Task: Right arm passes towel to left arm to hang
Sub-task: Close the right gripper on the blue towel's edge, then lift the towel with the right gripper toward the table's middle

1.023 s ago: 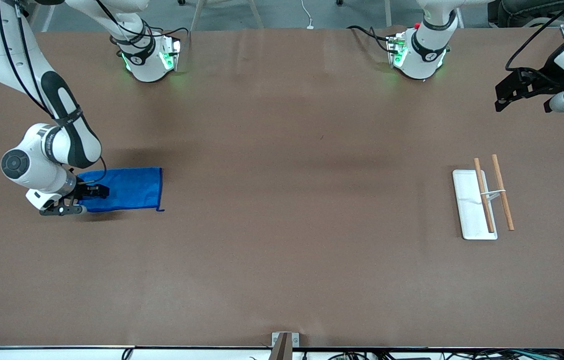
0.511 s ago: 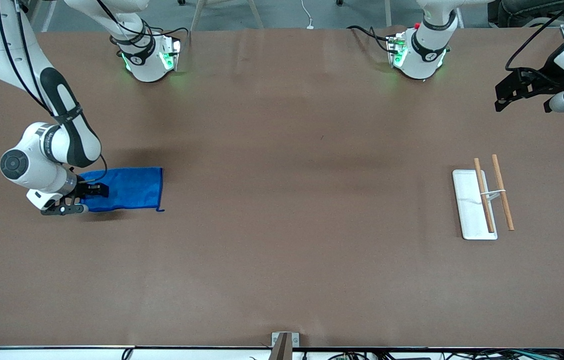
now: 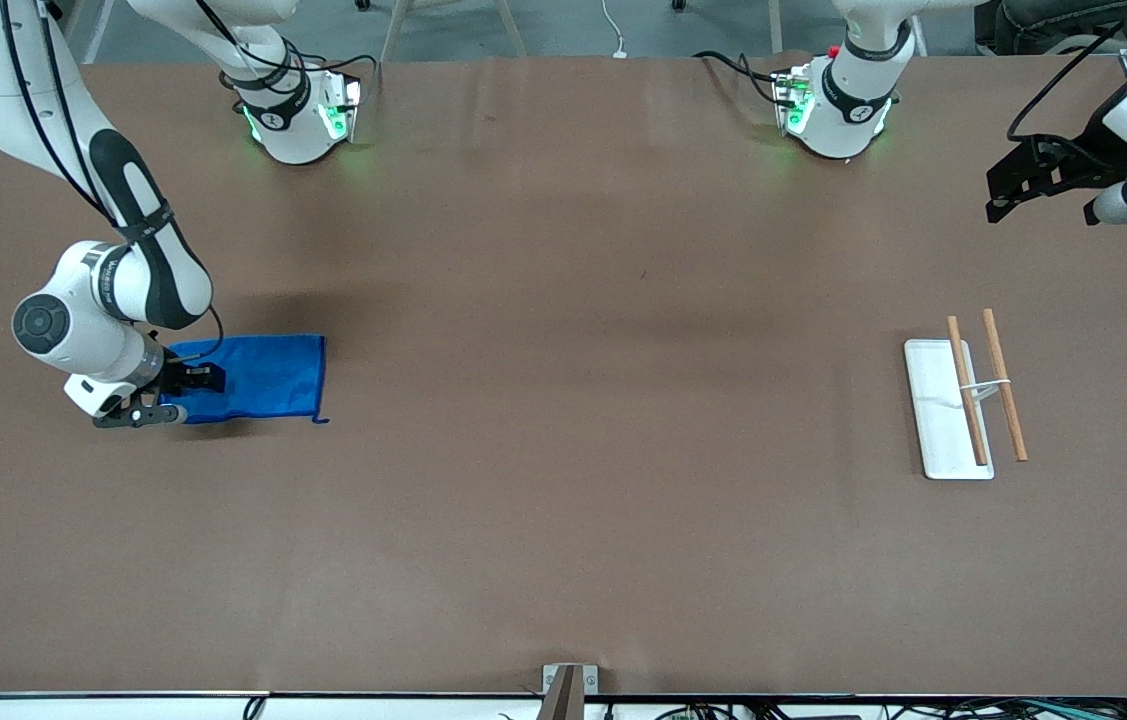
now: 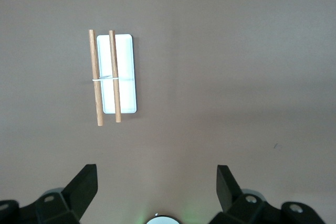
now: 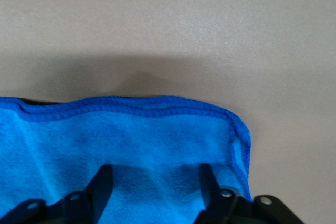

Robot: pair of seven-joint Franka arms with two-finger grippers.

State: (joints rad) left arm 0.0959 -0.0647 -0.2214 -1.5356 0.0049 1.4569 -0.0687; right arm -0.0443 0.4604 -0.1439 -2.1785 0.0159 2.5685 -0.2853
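Observation:
The blue towel (image 3: 263,378) lies flat on the brown table at the right arm's end. My right gripper (image 3: 178,398) is down on the towel's end that lies away from the table's middle. In the right wrist view the towel (image 5: 131,129) fills the lower half, its hemmed edge and one corner showing. There the right gripper (image 5: 156,182) has both fingers pressed into the cloth, still apart, with smooth cloth between them. My left gripper (image 3: 1043,210) hangs open and empty above the table's edge at the left arm's end, and shows wide open in its wrist view (image 4: 156,182).
A rack with a white tray (image 3: 933,410) and two wooden rods (image 3: 1003,385) stands at the left arm's end; the left wrist view shows the tray (image 4: 126,72) and rods (image 4: 95,77) from above. A metal bracket (image 3: 568,685) sits at the table's near edge.
The right arm shifted slightly toward the towel's middle and its fingers have drawn closer together on the cloth. The towel's outline is unchanged. The left arm has barely moved.

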